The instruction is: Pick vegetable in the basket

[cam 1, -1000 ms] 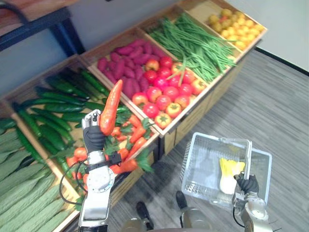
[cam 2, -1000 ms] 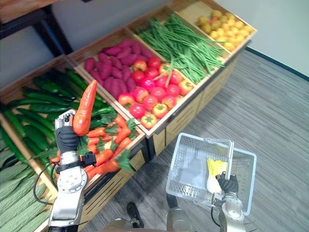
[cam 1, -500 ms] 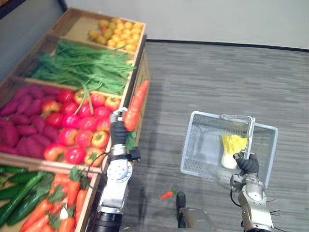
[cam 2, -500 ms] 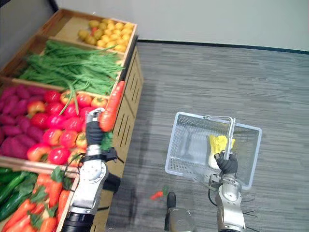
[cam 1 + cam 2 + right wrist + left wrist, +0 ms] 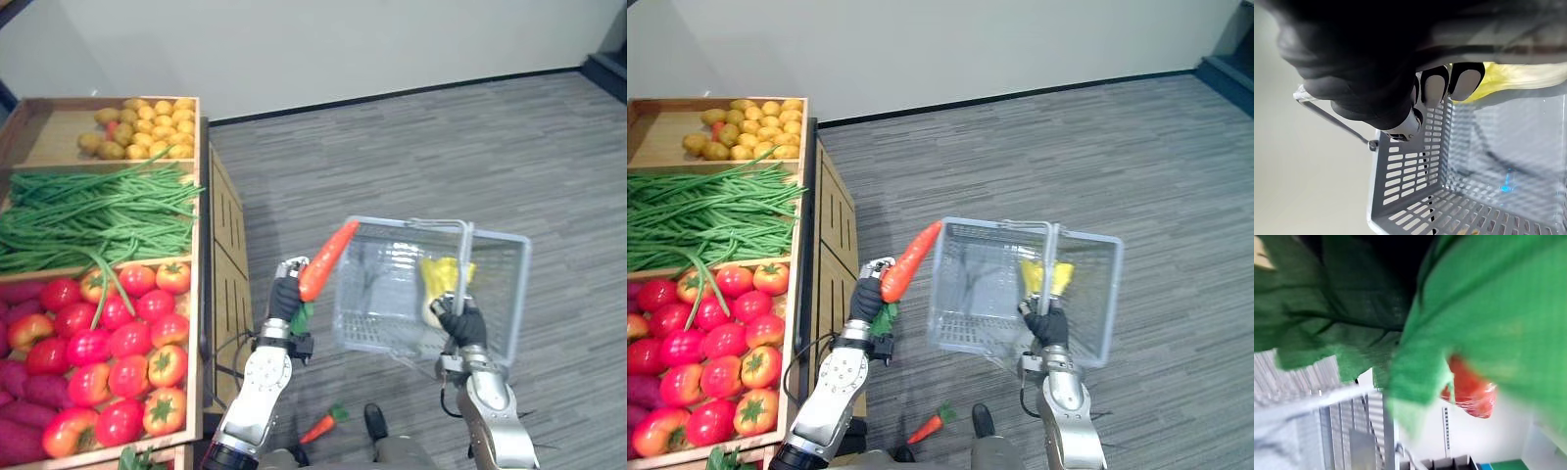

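Bright, even light from overhead fills both eye views. The grey floor (image 5: 549, 147) and pale wall (image 5: 343, 39) are evenly lit, with no hard shadows. The tomatoes (image 5: 118, 333) carry small white glints, and the side of the produce stand (image 5: 223, 274) lies in soft shade. In the left wrist view the carrot (image 5: 1469, 391) and its green leaves (image 5: 1488, 308) blur, too close to the lens. In the right wrist view the right robot hand (image 5: 1352, 73) is a near-black mass against a bright, pale background, while the basket (image 5: 1415, 186) mesh is well lit.
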Robot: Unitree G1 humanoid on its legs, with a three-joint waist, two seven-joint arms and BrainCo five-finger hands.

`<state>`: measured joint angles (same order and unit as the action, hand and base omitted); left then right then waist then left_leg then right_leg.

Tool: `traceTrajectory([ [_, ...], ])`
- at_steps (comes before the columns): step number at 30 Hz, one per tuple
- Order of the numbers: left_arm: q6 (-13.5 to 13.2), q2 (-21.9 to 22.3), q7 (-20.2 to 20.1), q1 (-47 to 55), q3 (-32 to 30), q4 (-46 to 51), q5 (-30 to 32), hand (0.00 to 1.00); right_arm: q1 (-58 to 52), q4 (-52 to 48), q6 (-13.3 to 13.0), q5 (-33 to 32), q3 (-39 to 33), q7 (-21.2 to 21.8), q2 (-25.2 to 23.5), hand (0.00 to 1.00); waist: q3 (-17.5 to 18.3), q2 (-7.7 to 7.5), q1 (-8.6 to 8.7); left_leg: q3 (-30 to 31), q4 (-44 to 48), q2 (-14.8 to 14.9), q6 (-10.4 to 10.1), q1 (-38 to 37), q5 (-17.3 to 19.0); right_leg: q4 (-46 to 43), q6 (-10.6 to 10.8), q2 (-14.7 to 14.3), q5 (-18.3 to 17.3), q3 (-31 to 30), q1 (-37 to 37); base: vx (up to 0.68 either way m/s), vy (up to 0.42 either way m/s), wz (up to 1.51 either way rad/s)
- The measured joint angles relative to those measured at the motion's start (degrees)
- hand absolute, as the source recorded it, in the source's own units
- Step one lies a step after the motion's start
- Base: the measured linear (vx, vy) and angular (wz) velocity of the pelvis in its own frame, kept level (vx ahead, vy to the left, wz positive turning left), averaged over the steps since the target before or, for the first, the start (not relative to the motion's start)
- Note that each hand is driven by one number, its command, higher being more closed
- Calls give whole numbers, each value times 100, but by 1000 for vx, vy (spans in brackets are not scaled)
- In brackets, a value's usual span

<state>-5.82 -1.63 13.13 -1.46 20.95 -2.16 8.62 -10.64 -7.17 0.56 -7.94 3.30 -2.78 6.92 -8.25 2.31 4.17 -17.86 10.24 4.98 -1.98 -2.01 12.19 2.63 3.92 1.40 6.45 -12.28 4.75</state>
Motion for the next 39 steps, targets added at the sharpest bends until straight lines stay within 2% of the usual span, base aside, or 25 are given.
traceTrajectory([
  [5,92,-57,-113,-207,190,-619,184,100,103,13,9,-52,424,184,152,100,1,2,144,-138,-161,-18,-6,-107,-7,15,1,-29,1,-144,50,33,16,-22],
  [9,188,-80,-195,-225,353,-1104,574,100,126,17,8,-311,647,192,156,100,2,1,167,-243,-235,-73,32,-178,-30,17,15,-4,12,-217,65,-31,17,-13],
  [10,204,-76,-195,-247,395,-1216,672,0,133,42,8,-397,714,191,162,100,3,1,181,-243,-243,-95,53,-177,-45,28,26,25,19,-216,66,-70,11,0],
  [15,332,-75,-190,-375,596,-1695,1286,0,207,363,30,-732,1162,192,165,100,15,-21,198,-245,-236,-140,96,-137,-72,150,15,92,142,-208,55,-81,-7,0],
  [17,402,-72,-186,-408,618,-1868,1473,0,204,364,123,-880,1342,199,172,100,18,-26,193,-221,-225,-147,88,-103,-92,179,20,108,169,-191,62,-83,-40,3],
  [20,508,-33,-186,-467,668,-2055,1605,0,194,363,164,-1186,1528,297,187,100,34,-54,184,-160,-227,-156,55,-56,-116,273,23,126,239,-164,54,-56,-41,5],
  [26,552,27,-185,-485,693,-2116,1682,0,188,364,226,-1215,1600,319,139,100,92,-154,148,-67,-228,-148,36,-25,-136,284,22,130,252,-67,40,-35,-33,8],
  [31,557,20,-182,-449,559,-2092,1677,0,186,364,226,-412,1521,268,-32,100,199,-329,146,-78,-227,-152,36,-28,-135,281,30,132,257,-70,39,-7,-4,0],
  [35,538,18,-175,-155,360,-1692,1501,0,179,367,226,259,1185,73,-162,100,207,-342,134,-46,-225,-158,37,-27,-135,274,32,142,256,-46,26,-27,-13,4],
  [38,527,-18,-170,191,158,-1195,1076,0,177,420,226,655,732,-156,-216,100,207,-342,130,77,-214,-155,37,-32,-135,276,39,152,250,61,-43,-50,-33,25],
  [39,369,-78,-230,730,-83,-436,494,0,174,583,230,858,155,-338,-222,100,212,-333,86,258,-232,-168,38,-5,-132,263,88,180,191,249,-103,-83,-53,48],
])
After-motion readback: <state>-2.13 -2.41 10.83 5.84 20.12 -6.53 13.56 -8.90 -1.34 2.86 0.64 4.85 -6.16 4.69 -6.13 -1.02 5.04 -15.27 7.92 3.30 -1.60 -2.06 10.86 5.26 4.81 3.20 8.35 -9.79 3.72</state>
